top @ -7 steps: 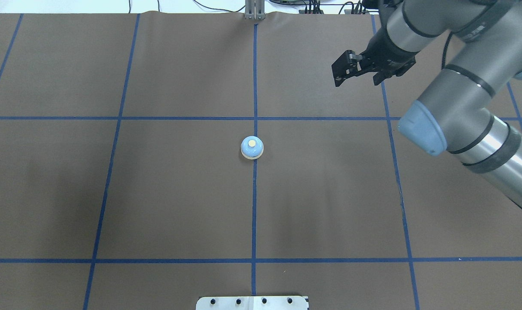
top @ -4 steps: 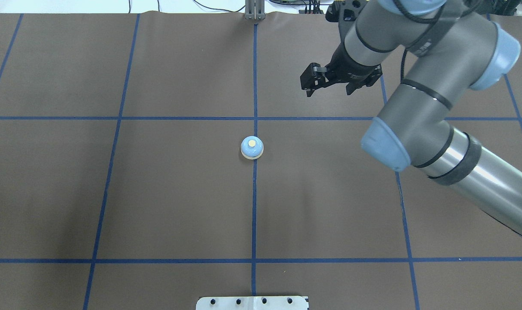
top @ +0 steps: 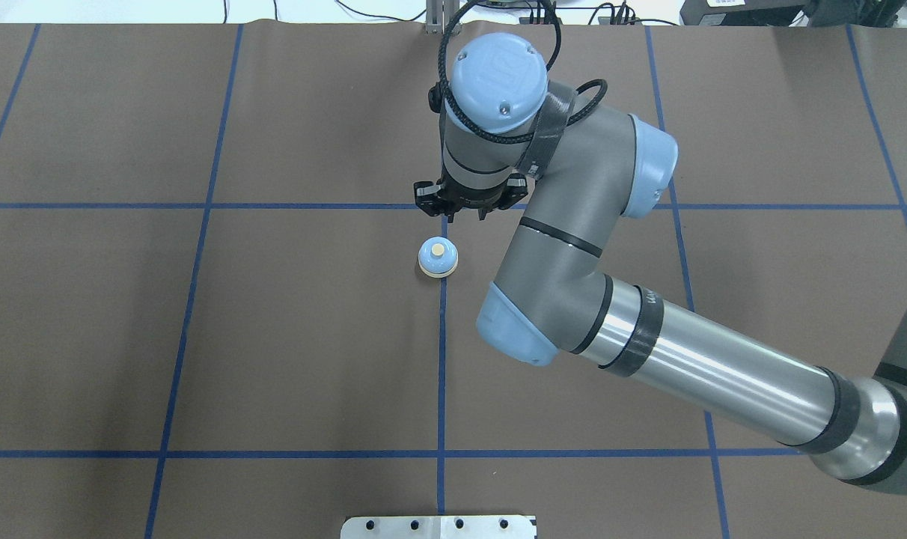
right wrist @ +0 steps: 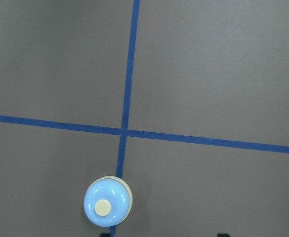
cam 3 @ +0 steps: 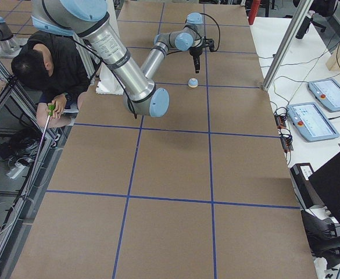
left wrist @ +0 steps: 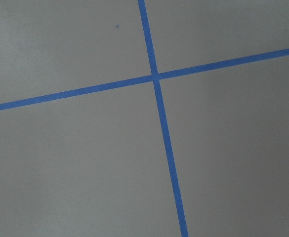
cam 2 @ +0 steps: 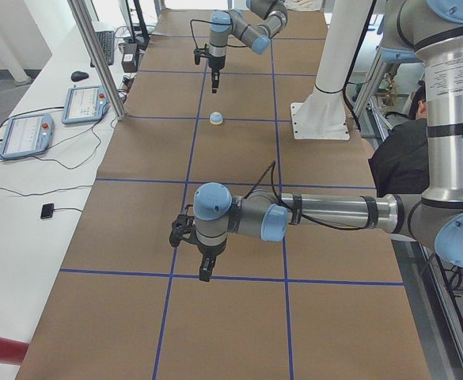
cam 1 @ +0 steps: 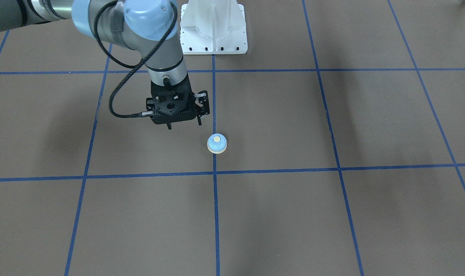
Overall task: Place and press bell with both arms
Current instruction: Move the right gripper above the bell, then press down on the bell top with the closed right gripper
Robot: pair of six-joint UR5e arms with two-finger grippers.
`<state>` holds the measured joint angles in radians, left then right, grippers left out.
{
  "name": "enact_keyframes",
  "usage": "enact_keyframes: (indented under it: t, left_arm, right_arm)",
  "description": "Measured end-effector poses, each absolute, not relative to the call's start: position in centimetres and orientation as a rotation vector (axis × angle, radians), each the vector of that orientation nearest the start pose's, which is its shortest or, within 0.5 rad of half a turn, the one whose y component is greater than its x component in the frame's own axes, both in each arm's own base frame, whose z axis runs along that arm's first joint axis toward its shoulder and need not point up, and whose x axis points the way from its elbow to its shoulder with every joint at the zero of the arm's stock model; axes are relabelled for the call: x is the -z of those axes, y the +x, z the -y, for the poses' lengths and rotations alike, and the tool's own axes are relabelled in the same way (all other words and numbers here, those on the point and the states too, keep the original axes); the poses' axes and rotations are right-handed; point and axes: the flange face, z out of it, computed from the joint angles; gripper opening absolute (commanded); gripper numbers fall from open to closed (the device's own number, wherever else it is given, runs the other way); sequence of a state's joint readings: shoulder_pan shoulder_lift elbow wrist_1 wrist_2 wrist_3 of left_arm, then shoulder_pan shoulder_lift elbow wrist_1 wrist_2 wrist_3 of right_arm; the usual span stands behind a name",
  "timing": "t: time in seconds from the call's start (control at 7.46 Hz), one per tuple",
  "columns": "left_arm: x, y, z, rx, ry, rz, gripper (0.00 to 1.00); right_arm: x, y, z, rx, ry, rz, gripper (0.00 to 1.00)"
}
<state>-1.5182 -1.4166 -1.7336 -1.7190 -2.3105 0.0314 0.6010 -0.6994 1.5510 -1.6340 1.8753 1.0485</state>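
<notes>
Bell (top: 438, 258) on the table (top: 274, 359), right arm (top: 573, 247) end above and slightly right of it, left arm (cam 2: 326, 212) well apart.

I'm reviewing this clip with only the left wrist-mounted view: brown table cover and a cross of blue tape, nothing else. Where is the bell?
Observer: The small light blue dome-shaped bell with a cream button stands upright at mid-table, on a blue tape line.
Operator: Is anything holding it?
Observer: No. The right gripper hangs open above it, pointing down, with a clear gap between them.
Operator: And the arm whose camera I'm on?
Observer: In the exterior left view, the left gripper points down over the table well away from the bell, toward the table's left end. I cannot tell whether it is open or shut.
</notes>
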Motion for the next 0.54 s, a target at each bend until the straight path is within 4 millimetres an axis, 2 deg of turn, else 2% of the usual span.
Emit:
enact_keyframes:
  t: [0.27, 0.54]
  left_arm:
    - [-63.8, -4.3, 44.0, -0.135, 0.137, -0.741, 1.0]
    - [-63.8, -4.2, 44.1, -0.134, 0.137, -0.742, 1.0]
  right_arm:
    - [-15.0, -57.7, 49.6, 0.015, 0.13, 0.807, 0.0]
    - [-15.5, -58.9, 49.6, 0.009, 0.111, 0.799, 0.0]
